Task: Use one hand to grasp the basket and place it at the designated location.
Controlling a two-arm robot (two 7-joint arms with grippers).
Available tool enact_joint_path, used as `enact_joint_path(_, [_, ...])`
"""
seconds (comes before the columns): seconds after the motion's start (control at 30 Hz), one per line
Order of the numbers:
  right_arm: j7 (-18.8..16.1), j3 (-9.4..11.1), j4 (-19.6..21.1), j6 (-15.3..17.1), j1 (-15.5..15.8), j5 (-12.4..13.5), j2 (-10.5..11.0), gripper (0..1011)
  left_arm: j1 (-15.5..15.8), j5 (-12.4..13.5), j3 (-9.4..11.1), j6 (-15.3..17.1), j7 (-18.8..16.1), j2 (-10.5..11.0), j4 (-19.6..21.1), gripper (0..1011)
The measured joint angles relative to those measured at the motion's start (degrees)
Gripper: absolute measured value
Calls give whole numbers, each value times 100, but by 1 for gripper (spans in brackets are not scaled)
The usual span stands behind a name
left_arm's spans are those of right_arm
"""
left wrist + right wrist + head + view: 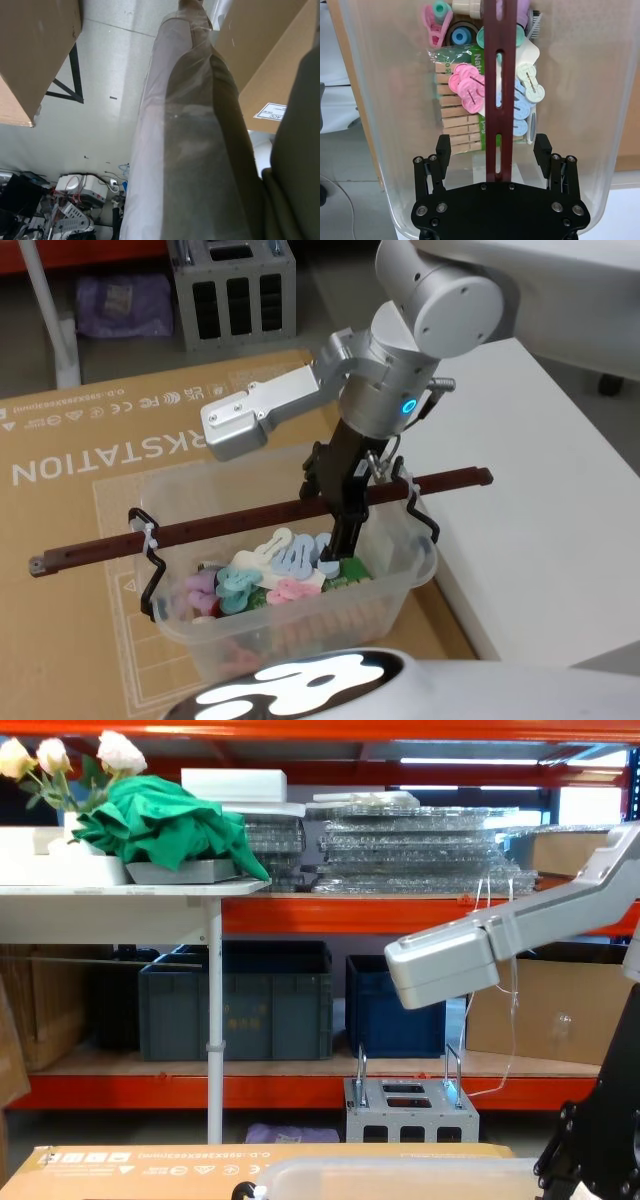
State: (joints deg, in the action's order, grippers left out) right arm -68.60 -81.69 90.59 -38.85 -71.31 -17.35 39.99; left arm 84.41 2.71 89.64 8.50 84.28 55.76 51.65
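Basket (395, 592): on cardboard sheet (90, 510) | Right gripper (493, 146): above the sheet, fingers (443, 147) wide apart astride the reddish-brown handle bar (230, 525), gripping nothing | Do well — centre on bar, close squarely, lift level so nothing tips.

A translucent whitish plastic basket (300, 632) sits on a cardboard sheet (90, 455) just beside a white table (540, 490), its long side running left to right. A thin reddish-brown slotted bar (220, 528) spans it above the rim and overhangs both ends, fixed by white zip ties (150, 538) to black wire brackets. Inside lie pastel clips (470, 87), wooden pegs (455, 127) and a green packet. The dark right gripper (343, 525) reaches down into the tub near its right end, its two blocky fingers (444, 148) spread either side of the bar, with a gap showing on each side.
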Motion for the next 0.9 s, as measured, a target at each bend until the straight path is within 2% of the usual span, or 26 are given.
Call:
enact_joint_path(0.53, [38,160,-103,-10,-77,232,32,1000,0,0,0,0,0,0,0,0])
enact_joint_path(0.77, [4,174,-85,61,-64,234,32,998,0,0,0,0,0,0,0,0])
enact_joint_path(0.9, [-34,174,-95,63,-64,264,28,929,0,0,0,0,0,0,0,0])
